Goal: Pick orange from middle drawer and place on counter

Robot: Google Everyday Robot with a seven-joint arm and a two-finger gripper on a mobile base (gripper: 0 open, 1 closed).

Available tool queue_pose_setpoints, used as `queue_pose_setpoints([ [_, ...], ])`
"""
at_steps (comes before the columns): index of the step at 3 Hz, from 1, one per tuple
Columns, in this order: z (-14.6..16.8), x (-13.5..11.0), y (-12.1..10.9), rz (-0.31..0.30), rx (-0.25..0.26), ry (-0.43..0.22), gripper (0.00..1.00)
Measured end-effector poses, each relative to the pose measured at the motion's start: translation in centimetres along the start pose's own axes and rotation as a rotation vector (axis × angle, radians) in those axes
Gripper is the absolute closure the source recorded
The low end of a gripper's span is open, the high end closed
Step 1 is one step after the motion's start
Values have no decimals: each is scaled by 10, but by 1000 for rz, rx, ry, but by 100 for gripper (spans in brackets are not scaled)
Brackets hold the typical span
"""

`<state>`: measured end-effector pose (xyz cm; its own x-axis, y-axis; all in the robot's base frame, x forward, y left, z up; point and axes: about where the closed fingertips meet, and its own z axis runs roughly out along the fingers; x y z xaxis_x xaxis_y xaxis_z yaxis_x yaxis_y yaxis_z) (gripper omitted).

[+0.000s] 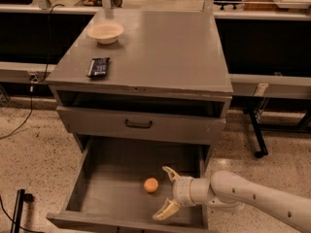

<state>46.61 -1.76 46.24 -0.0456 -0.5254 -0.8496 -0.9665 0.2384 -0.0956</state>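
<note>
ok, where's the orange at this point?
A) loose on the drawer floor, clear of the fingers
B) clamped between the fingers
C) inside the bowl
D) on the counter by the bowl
A: the orange lies on the floor of the open middle drawer. The gripper is down in the drawer beside it, with its fingers spread open and not touching it.
</note>
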Motion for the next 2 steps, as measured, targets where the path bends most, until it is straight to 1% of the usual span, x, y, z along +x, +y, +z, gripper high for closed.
queue_pose_setpoints([
  [1, 23, 0, -2, -35, -17, 7, 0],
  [2, 48, 3, -8, -57, -12, 6, 0],
])
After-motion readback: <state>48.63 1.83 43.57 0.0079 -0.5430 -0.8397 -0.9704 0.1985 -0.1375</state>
